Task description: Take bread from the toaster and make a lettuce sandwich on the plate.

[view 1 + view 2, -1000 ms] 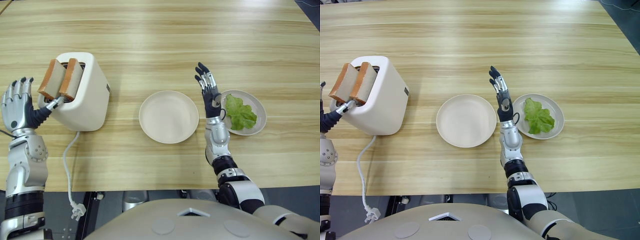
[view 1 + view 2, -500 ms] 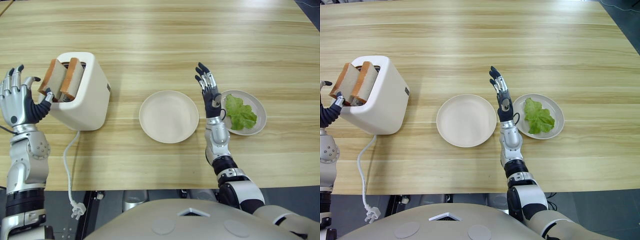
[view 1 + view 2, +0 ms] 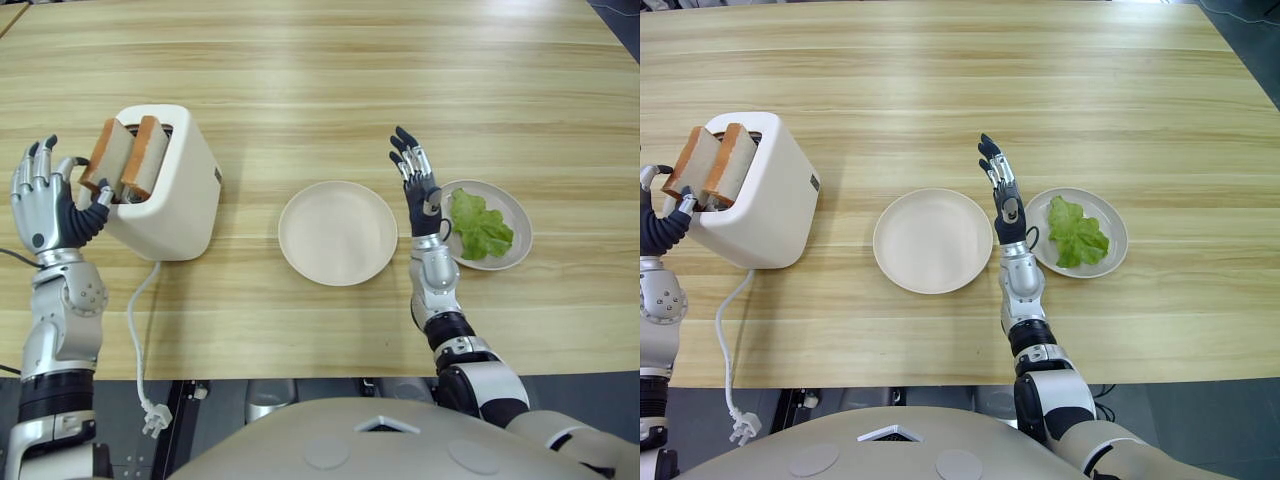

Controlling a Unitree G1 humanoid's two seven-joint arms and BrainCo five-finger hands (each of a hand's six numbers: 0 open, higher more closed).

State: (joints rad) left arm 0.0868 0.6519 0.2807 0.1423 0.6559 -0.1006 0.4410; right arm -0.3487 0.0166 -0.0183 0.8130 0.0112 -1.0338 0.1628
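Two bread slices (image 3: 125,157) stand upright side by side in the slots of the toaster (image 3: 175,200), at the left of the table (image 3: 350,70). Each slice has a pale crumb face and a brown crust, and its upper part projects above the toaster top. The toaster is a cream-white box with rounded corners; its white cord (image 3: 134,320) runs toward the near edge and ends in a plug (image 3: 152,424). The left hand (image 3: 42,205) is just left of the toaster, released, index finger bent toward the left slice, thumb tip beside the left slice; contact cannot be determined. An empty round plate (image 3: 337,232) lies at centre. The right hand (image 3: 421,188) stands on edge between this plate and a smaller dish (image 3: 523,235), fingers straight, holding nothing. A green lettuce leaf (image 3: 480,226) lies on the dish.
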